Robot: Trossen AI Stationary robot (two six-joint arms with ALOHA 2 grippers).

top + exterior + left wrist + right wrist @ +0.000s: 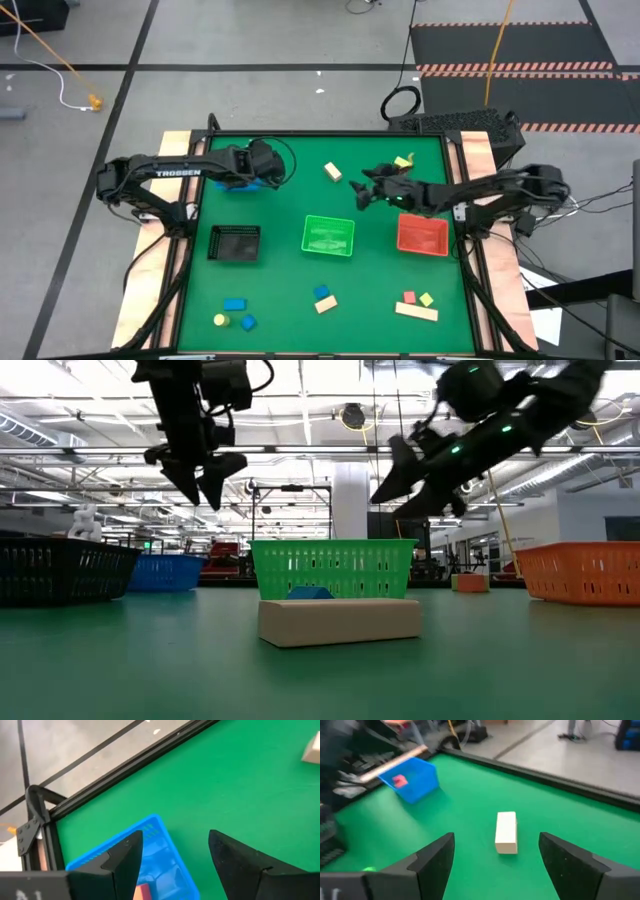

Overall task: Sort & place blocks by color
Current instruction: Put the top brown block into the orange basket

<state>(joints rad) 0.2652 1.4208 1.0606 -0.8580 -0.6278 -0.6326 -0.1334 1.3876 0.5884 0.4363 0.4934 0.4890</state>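
My left gripper (262,168) (175,855) hangs open above the far right part of the blue bin (238,183) (150,865), touching nothing. A red block (142,891) lies inside that bin. My right gripper (359,190) (495,860) is open and raised, pointing at a tan block (333,172) (506,832) lying flat on the mat ahead of its fingers. A yellow block (404,161) lies far right. Near the front edge lie blue (235,304), yellow (220,320), red (409,297) and tan (416,312) blocks.
The black bin (236,243), green bin (329,235) and red bin (422,235) stand in a row across the middle of the green mat. A tan bar (338,620) with a blue block (310,593) behind it lies in front of the green bin. Open mat lies around the tan block.
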